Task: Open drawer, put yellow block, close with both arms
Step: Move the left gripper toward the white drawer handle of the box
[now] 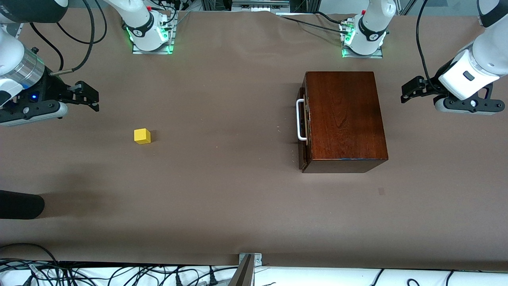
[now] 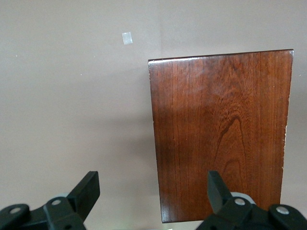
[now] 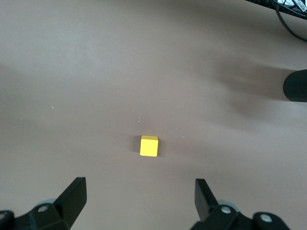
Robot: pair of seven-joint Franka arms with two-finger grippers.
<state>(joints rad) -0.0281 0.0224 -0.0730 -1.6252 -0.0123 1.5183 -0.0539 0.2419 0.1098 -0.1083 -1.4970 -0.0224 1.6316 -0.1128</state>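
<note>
The dark-brown wooden box [image 1: 344,119] stands toward the left arm's end of the table. Its drawer is shut, and the white bar handle [image 1: 300,120] faces the table's middle. The box top also shows in the left wrist view [image 2: 220,134]. The yellow block [image 1: 142,136] lies on the table toward the right arm's end and shows in the right wrist view [image 3: 148,145]. My left gripper [image 1: 411,89] is open and empty over bare table beside the box. My right gripper [image 1: 86,95] is open and empty over bare table, apart from the block.
The table is covered with a brown cloth [image 1: 222,186]. A black rounded object [image 1: 20,204] juts in at the right arm's end, nearer the front camera. A small tape patch [image 1: 381,191] lies nearer the front camera than the box. The arm bases [image 1: 151,35] stand along the edge farthest from the front camera.
</note>
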